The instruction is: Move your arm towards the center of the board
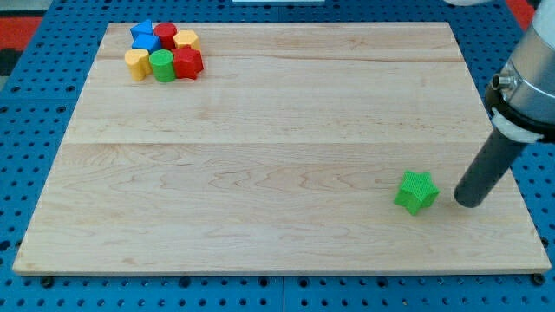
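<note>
Board (277, 165): pale wood, three long planks, lying on a blue pegboard (35, 130); fills most of the view.
Tip (469, 204): very end of a dark rod, down at the board surface near the view's right edge, low in the view. No jaws, only a plain rod end; holding nothing.
Nearest block: green star (416, 191), just beside the tip on the view's left; a thin gap of wood between them, not touching.
Centre of the board: well apart from the tip, toward the view's left and a little up.
Cluster at the view's top left: seven blocks packed close together, far from the tip.
Back row of the cluster: two blue blocks (144, 37), red cylinder (166, 35), yellow block (186, 40).
Front row of the cluster: yellow heart-like block (136, 63), green cylinder (161, 65), red block (188, 62).
Containers: cannot see any; all blocks directly on the wood.
</note>
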{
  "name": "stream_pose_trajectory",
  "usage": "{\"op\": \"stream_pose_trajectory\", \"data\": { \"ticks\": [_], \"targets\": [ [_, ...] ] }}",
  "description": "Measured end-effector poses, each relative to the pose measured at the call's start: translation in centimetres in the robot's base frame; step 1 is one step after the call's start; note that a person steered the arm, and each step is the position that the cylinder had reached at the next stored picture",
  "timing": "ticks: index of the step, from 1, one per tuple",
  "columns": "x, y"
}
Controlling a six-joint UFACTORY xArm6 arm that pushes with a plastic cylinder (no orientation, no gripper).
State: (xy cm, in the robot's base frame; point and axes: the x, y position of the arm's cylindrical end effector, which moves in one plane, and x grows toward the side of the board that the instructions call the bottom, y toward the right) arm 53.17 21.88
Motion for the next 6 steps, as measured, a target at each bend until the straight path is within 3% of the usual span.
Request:
{"op": "stream_pose_trajectory", "data": {
  "ticks": [2,4,5,6],
  "targets": [
    [-1.4,-5.0],
    [-0.6,-3.9],
    [-2.2,-2.1],
    [-6.3,-4.4]
  ]
}}
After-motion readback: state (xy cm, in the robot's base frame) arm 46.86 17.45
